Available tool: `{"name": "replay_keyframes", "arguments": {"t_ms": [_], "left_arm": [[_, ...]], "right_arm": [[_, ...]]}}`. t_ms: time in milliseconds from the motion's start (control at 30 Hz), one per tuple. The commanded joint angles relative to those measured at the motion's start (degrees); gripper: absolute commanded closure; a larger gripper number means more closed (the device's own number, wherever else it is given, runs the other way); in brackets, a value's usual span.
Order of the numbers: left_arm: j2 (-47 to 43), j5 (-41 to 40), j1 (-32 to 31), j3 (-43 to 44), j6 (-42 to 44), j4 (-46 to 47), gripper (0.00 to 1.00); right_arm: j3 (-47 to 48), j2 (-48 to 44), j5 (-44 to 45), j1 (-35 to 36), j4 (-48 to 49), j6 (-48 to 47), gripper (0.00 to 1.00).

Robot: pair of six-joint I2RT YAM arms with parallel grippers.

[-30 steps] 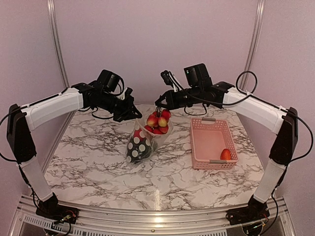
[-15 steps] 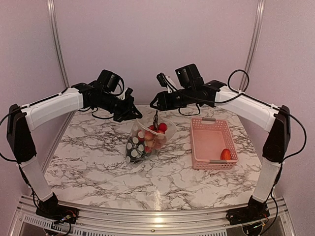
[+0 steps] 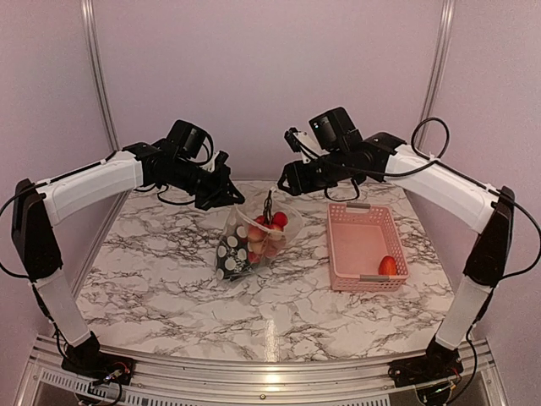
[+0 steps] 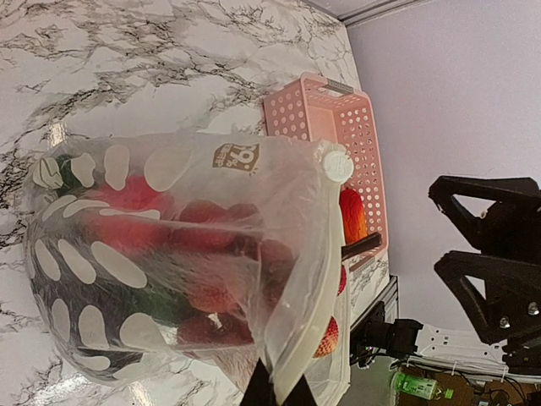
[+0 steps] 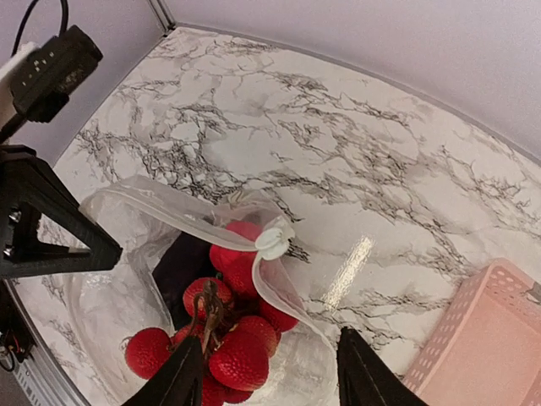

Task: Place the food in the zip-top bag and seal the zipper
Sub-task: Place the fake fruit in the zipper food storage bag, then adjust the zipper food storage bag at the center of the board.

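Observation:
The zip-top bag (image 3: 245, 245) is clear with white dots and hangs upright over the marble table. My left gripper (image 3: 231, 198) is shut on its mouth edge, and in the left wrist view the black fingertips (image 4: 264, 391) pinch the zipper (image 4: 308, 321). The food lies inside: a bunch of red lychees (image 5: 241, 355) and a dark eggplant (image 5: 179, 264). The white slider (image 5: 273, 239) sits on the zipper (image 5: 186, 213). My right gripper (image 3: 286, 183) hovers just above and right of the open mouth. It stands open (image 5: 270, 376) and holds nothing.
A pink slotted basket (image 3: 351, 222) stands to the right of the bag, with one red-orange toy piece (image 3: 387, 266) in its near corner. The basket (image 5: 494, 334) also shows at the lower right of the right wrist view. Purple walls close the back and sides.
My right gripper opened and let the lychee bunch drop into the bag, then drew back to the right. The bag sagged a little; the left arm held still.

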Motion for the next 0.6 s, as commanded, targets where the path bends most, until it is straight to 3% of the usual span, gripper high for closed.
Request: {"name": "replay_keyframes", "arguments": {"t_ms": [0,333,467,567], "left_arm": [[-0.9,0.7,0.3,-0.6,0.3,-0.8,1.00],[-1.0,0.7,0.3,-0.6,0.0,-0.6,1.00],[-0.9,0.6,0.3,-0.6,0.0,-0.6,1.00],[-1.0,0.4,0.3,-0.6,0.0,-0.7,1.00]], "right_arm": [[-3.9,0.2,4.3,-0.4,-6.0,-0.3,0.48],[-5.4,3.8,5.6,-1.8,-10.2,1.7,0.50],[-6.4,4.4,2.9,-3.3,-8.5,2.7,0.61],[-7.4,4.7,-0.6,-4.3,-6.8,3.3,0.74]]}}
